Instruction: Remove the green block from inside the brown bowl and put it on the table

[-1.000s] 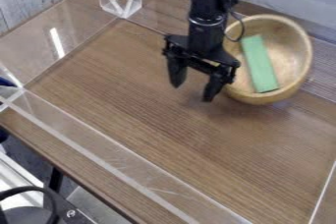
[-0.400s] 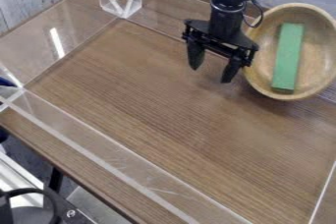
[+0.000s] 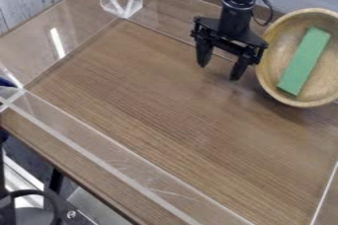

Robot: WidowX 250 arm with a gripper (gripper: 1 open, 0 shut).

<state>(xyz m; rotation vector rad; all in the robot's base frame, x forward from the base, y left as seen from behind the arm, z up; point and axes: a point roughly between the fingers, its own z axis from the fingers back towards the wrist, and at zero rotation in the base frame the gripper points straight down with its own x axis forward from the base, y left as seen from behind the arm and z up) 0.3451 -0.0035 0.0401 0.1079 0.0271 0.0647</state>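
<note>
The brown bowl [image 3: 301, 24] is a round tan wooden bowl at the right edge of the table [image 3: 145, 101], tilted so its inside faces the camera. Inside it lies the green block [image 3: 306, 61], a flat bright green bar set on a slant. My gripper [image 3: 224, 61] hangs from the black arm just left of the bowl, fingers pointing down above the tabletop. It is open, with nothing between the fingers and a small gap to the bowl's rim.
Low clear acrylic walls [image 3: 53, 41] edge the dark wood-grain top. A clear acrylic corner piece [image 3: 119, 0] stands at the back left. Bare tabletop stretches left of and in front of the gripper.
The gripper has moved up and to the right, toward the back of the table. The bowl and block have shifted right and now tilt more toward the camera.
</note>
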